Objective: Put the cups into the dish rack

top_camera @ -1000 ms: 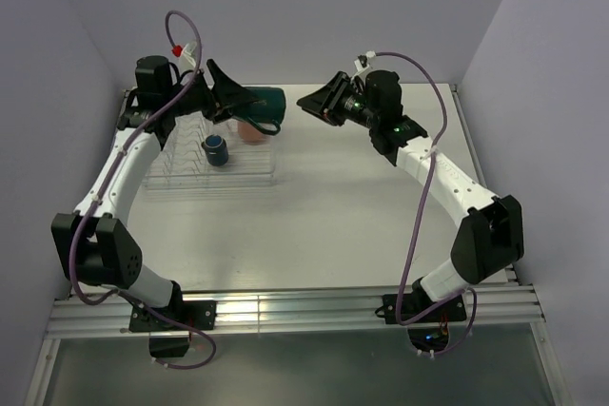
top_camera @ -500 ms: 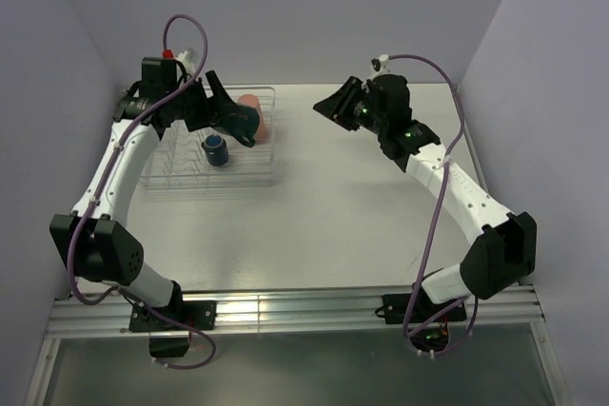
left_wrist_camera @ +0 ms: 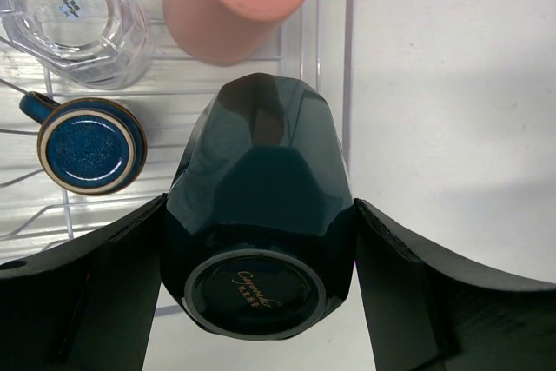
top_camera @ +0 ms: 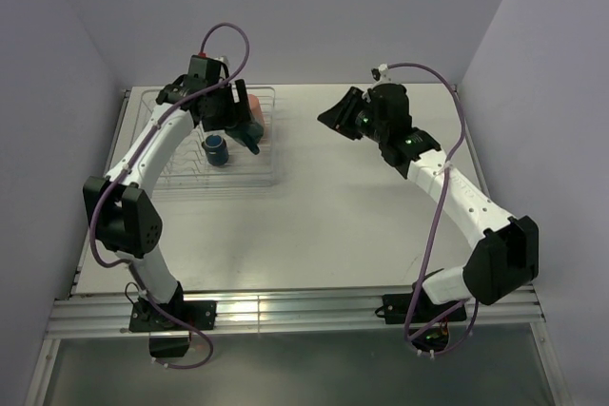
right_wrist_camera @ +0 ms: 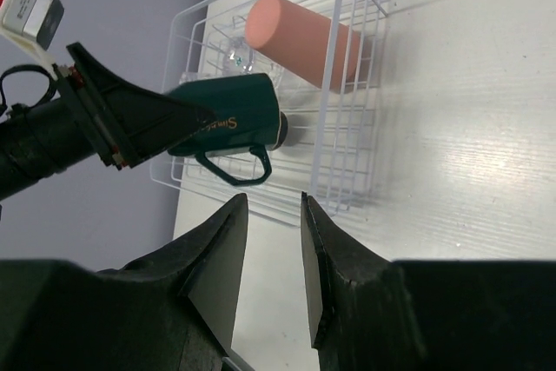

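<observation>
**While the teal mug hangs over the rack, three cups sit inside it**

As I read my feeds, the teal mug [left_wrist_camera: 261, 154] is clamped between the two fingers of the left gripper [left_wrist_camera: 261, 215], one finger [left_wrist_camera: 113, 284] pressed to each side of its body. Its base faces the left wrist camera and its mouth points down. It sits over the dish rack [left_wrist_camera: 349, 84], above the wires near its right side. From the right wrist view its handle juts out sideways. I cannot tell whether the mug touches the wires.

Inside the rack I see three cups, all base up:
- the salmon-pink tumbler [left_wrist_camera: 234, 2], just beyond the held mug
- a clear glass tumbler [left_wrist_camera: 69, 15], beside the pink one
- the small navy mug [left_wrist_camera: 87, 145], near the teal mug, with its handle toward the glass

From the top camera the rack lies at the far left of the bench, with the left arm bent over it.

The right gripper [right_wrist_camera: 271, 200] hovers well apart from the rack, above open bench, pointed toward it. Its fingers [right_wrist_camera: 217, 258] stand slightly apart with nothing between them.
</observation>
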`<state>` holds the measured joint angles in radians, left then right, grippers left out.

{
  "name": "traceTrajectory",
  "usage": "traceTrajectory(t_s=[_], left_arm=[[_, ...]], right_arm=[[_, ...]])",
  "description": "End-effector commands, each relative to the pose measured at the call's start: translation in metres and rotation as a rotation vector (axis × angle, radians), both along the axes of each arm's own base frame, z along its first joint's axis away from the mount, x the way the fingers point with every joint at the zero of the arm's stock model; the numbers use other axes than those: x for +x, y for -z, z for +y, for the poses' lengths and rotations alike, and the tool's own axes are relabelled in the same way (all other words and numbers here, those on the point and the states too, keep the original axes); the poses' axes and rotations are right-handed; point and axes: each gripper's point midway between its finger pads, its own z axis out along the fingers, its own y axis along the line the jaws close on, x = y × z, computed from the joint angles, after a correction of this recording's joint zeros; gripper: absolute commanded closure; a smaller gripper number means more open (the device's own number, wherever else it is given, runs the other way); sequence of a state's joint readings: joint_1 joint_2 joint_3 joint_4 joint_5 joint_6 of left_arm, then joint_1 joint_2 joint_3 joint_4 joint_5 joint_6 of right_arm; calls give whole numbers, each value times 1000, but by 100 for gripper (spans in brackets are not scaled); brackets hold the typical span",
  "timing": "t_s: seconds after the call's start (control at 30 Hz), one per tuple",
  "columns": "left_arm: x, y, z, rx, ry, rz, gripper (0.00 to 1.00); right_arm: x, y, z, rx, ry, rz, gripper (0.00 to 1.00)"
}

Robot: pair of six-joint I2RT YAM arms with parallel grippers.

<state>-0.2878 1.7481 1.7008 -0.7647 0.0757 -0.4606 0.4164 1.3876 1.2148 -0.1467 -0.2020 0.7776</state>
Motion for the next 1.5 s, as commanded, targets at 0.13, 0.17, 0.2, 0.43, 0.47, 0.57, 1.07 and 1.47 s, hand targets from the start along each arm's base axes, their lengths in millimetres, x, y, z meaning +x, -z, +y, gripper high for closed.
traceTrajectory(t_s=[0.13,0.17,0.2,0.43,0.47,0.57,1.07,1.47], left_arm=[[28,-30,-3,45,-35,-127,100],[29,-26,-4,46,-35,-120,100],[31,-21,-4,53,-39,-111,100],[34,0,-9,73,-45,-83,100],[35,2,-10,73,-47,-80,100],[36,9,-10,84,-57,-75,100],[40,53,-12,182,-86,-11,100],[37,74,-14,232,-89,19,100]], right_arm=[[-10,-22,-8,-9,-5,-96,61],[-11,-21,-8,-12,-9,-96,61],[-11,-21,-8,-11,-10,-95,61],[-14,-17,-6,-9,-30,-100,61],[-14,-17,-6,-8,-31,-101,61],[-16,-15,-3,0,-50,-101,61],[-17,-4,-1,-11,-68,-92,61],[-17,0,-1,-10,-67,-86,62]])
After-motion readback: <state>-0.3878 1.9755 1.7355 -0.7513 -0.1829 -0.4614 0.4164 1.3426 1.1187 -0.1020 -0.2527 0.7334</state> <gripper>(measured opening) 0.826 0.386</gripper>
